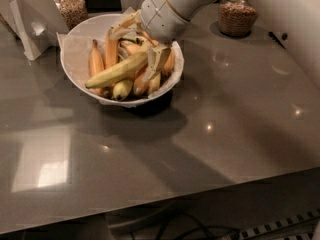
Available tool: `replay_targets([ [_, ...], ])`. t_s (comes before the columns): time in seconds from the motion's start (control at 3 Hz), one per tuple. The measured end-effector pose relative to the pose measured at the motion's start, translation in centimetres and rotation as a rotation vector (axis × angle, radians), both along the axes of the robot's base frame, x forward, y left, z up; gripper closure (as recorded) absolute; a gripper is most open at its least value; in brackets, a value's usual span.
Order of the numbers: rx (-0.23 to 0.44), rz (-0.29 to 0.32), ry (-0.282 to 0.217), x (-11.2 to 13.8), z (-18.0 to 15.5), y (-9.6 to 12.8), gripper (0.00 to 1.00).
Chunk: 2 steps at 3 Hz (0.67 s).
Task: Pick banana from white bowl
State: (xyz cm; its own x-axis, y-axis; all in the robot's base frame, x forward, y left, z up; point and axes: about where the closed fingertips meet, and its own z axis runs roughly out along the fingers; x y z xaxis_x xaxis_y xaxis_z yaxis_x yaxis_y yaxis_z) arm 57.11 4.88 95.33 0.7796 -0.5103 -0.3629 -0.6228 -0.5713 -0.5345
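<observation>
The white bowl [71,70] with paper lining stands at the back left of the grey table. The banana [117,72], long and pale greenish-yellow, lies across the top of the pile, from the bowl's front left to its right side. Shorter orange-yellow bananas [96,59] and a stubby greenish one [122,89] lie around it. My gripper [142,45] reaches down into the bowl from the upper right. Its fingers are spread, one fingertip [156,61] at the banana's right end, the other at the back of the pile. It holds nothing.
Two glass jars of brown grains stand at the back, one on the left [71,8] and one on the right [237,17]. A white folded stand [29,28] is left of the bowl. A white body [295,29] fills the right edge. The table's front edge [200,194] runs below.
</observation>
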Motion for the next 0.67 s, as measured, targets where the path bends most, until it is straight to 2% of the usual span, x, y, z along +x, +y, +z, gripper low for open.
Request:
replay_targets([
  [0.33,-0.004,0.005,0.01,0.3,-0.66,0.42,0.34],
  [0.67,-0.009,0.004,0.021,0.71,-1.27,0.72,0.35],
])
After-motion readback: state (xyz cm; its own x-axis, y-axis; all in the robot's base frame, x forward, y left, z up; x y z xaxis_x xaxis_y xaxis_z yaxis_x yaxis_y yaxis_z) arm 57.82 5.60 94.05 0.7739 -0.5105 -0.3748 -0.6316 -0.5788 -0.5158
